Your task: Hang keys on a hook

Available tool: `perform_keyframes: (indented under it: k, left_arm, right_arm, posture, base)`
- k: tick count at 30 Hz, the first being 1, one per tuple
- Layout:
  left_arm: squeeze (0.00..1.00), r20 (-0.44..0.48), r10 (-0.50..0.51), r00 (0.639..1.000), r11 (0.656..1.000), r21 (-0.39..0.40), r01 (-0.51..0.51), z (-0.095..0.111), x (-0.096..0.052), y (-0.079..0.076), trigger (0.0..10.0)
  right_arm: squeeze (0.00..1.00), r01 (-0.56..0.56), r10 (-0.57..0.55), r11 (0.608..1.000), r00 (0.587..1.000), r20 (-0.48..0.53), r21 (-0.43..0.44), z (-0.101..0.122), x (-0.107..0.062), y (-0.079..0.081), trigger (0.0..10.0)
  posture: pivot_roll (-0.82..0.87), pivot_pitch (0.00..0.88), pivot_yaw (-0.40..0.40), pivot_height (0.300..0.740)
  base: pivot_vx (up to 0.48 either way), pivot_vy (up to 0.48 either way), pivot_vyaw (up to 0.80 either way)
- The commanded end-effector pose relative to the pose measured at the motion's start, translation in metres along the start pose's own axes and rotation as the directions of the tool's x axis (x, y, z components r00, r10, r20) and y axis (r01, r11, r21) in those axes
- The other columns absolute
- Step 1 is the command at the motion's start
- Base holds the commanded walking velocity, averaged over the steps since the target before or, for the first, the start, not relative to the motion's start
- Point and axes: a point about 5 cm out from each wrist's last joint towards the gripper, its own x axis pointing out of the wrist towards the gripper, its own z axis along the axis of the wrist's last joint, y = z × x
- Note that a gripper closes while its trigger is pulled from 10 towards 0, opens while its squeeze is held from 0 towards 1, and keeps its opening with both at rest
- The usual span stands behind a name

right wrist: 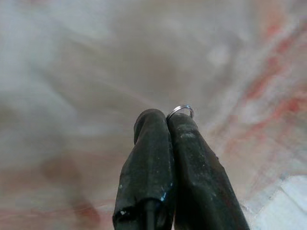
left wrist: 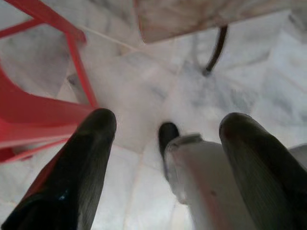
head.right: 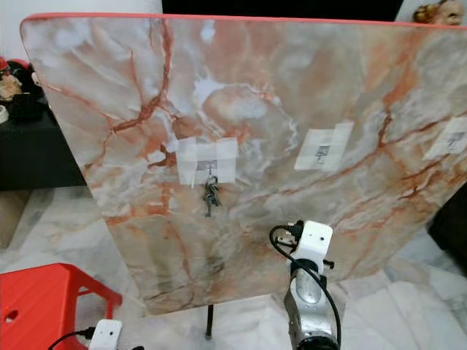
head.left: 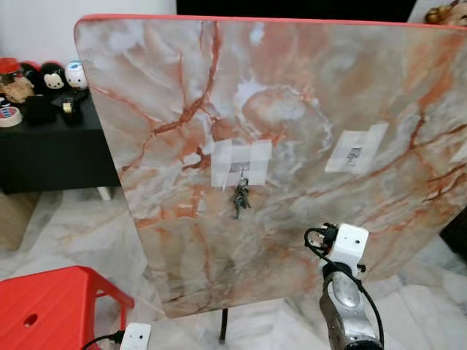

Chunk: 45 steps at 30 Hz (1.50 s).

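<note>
Fingers (right wrist: 192,158) of the right gripper (right wrist: 168,117), low in the frame, are pressed together on a small silver key ring (right wrist: 181,110) whose loop peeks above the tips; the keys themselves are hidden. Lower left, the left gripper (left wrist: 165,129) hangs with its fingers spread and empty above the floor (left wrist: 158,91), beside a red stool (head.left: 51,306). Such a ring is likely light, stiff and slippery, so pinching its rim and leaving the loop free seems sensible. Farther off, a marble board (head.left: 306,95) carries three taped hooks: one (head.left: 242,169) at centre already holds a key bunch (head.left: 240,198); the others (head.left: 354,154), right of centre, look bare. No writing is legible.
</note>
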Motion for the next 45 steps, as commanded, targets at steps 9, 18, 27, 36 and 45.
perform_keyframes:
  k: [9,18,27,36,45]
  left_arm:
    - [0.0,-0.02,-0.001,1.0,1.0,-0.002,0.001,-0.007,-0.002,0.0,10.0]
    - [0.0,-0.019,0.001,1.0,1.0,0.0,-0.001,-0.007,-0.002,0.0,10.0]
    - [0.0,-0.016,0.005,1.0,1.0,-0.003,-0.005,-0.006,-0.002,0.001,10.0]
    - [0.0,-0.012,0.007,1.0,1.0,0.0,-0.007,-0.005,-0.002,0.001,10.0]
    - [0.0,-0.028,0.014,1.0,1.0,0.0,-0.014,-0.007,-0.002,0.004,10.0]
  right_arm:
    - [0.0,-0.024,0.065,0.979,0.977,0.201,-0.201,0.031,-0.004,0.008,10.0]
    - [0.0,0.058,0.088,0.904,0.944,0.318,-0.423,0.06,0.006,0.008,10.0]
    - [0.0,0.1,0.095,0.862,0.931,0.351,-0.497,0.078,0.016,0.01,10.0]
    - [0.0,0.111,0.098,0.852,0.926,0.364,-0.512,0.09,0.024,0.011,10.0]
    - [0.0,0.106,0.143,0.819,0.915,0.378,-0.564,0.098,0.026,0.014,10.0]
  posture:
    - [0.01,0.035,-0.08,0.74]
    - [0.01,0.031,-0.082,0.74]
    - [0.01,0.029,-0.082,0.74]
    - [0.01,0.017,-0.079,0.74]
    - [0.01,0.013,-0.078,0.74]
  base:
    - [0.0,0.0,0.0]
    - [0.0,0.0,0.0]
    - [0.0,0.0,0.0]
    - [0.0,0.0,0.0]
    - [0.0,0.0,0.0]
